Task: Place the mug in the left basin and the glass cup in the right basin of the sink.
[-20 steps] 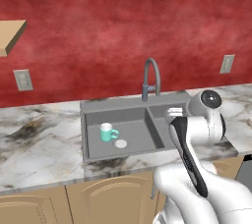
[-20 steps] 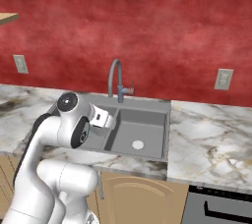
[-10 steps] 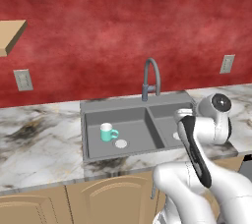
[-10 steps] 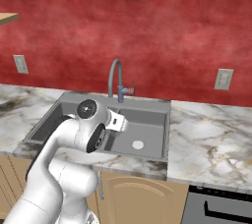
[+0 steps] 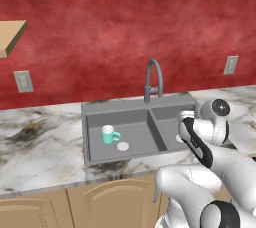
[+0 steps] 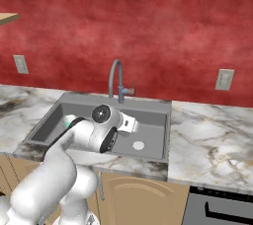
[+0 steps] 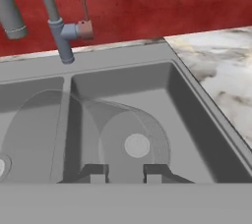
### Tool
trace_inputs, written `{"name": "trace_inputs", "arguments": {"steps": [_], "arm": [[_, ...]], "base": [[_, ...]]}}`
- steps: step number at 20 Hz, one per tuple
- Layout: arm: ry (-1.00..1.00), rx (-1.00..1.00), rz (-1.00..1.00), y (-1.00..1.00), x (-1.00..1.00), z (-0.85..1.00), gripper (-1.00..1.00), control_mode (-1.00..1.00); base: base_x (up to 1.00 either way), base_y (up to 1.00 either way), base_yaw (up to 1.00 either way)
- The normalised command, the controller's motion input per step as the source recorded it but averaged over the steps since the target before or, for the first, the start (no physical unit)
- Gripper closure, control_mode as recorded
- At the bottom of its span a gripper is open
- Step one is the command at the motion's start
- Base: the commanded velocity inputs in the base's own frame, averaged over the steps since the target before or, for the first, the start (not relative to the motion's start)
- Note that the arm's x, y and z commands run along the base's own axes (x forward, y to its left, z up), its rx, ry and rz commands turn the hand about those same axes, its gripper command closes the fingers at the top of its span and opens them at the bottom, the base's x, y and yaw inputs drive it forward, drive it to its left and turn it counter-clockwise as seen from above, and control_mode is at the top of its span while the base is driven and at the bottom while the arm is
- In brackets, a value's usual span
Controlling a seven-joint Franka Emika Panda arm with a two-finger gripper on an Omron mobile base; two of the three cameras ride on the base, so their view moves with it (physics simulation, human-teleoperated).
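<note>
From the hand view I saw my gripper (image 7: 125, 173) clamped on the faint glass cup (image 7: 130, 142) over the right basin (image 7: 197, 120); the mug (image 5: 109, 135) sat in the left basin (image 5: 135, 122), visible from the left base view.

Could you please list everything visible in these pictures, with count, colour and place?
sink: one, dark grey, set in the counter.
left basin: one, dark grey, wider.
right basin: one, dark grey, narrower.
mug: one, teal, upright in the left basin.
glass cup: one, see-through, between the fingers over the right basin.
tap: one, grey, behind the sink.
counter: one, marbled.
hand: one, shut on the glass cup.
</note>
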Motion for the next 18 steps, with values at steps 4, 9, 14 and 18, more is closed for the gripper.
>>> {"name": "trace_inputs", "arguments": {"steps": [4,9,14,18], "arm": [[0.05,0.0,0.0,-0.25,0.56,-0.23,1.0,-1.0],[0.08,0.04,0.0,-0.22,0.54,-0.24,1.0,-1.0],[0.07,0.1,0.0,-0.19,0.38,-0.14,1.0,-1.0],[0.04,0.14,0.0,-0.2,0.18,-0.03,1.0,-1.0]], "base": [[0.0,0.0,0.0],[0.0,0.0,0.0],[0.0,0.0,0.0],[0.0,0.0,0.0]]}}
